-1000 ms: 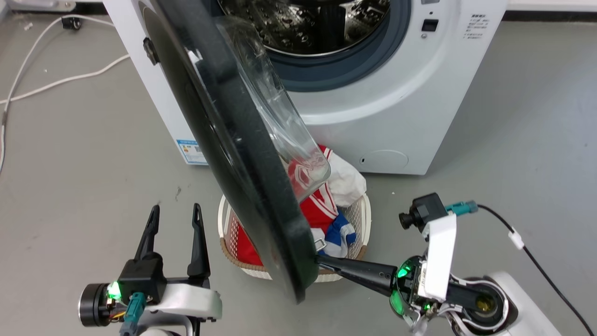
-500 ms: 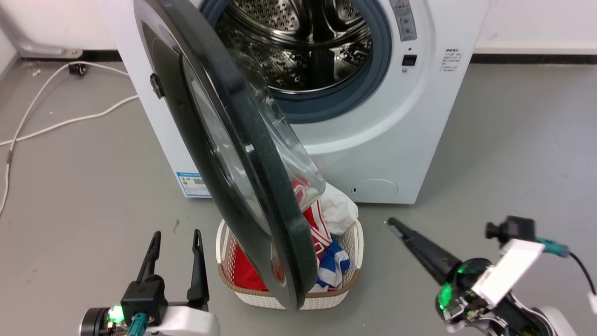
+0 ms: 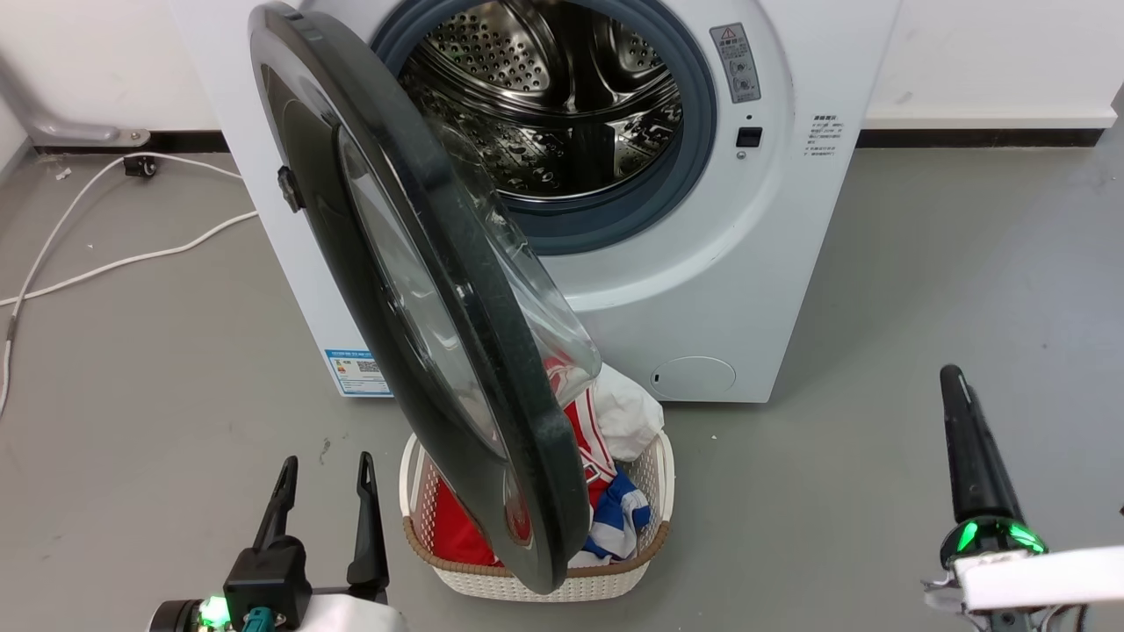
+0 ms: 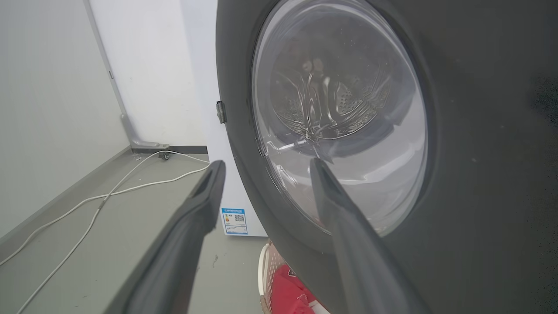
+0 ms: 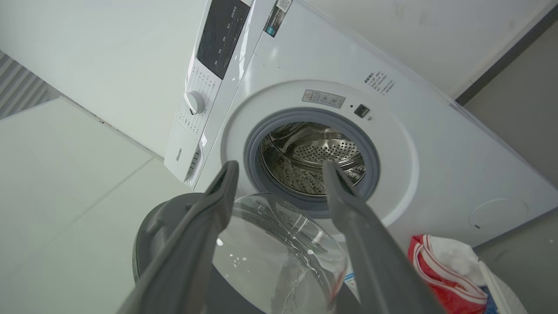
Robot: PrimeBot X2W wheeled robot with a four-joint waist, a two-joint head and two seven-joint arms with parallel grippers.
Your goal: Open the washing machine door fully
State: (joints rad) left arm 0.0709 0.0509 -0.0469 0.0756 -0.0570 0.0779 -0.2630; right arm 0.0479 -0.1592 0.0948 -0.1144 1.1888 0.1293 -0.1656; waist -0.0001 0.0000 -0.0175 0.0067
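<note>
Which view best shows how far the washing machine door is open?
Head view: the whole washing machine door, angled off the machine. Left wrist view: its outer face, close. Right wrist view: its glass bowl.

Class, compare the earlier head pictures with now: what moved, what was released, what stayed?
The right hand left the lower rim of the washing machine door and drew back to the right, now apart from it, open. The head view tilted up. The door stays part-open over the laundry basket; the left hand stays open, idle.
</note>
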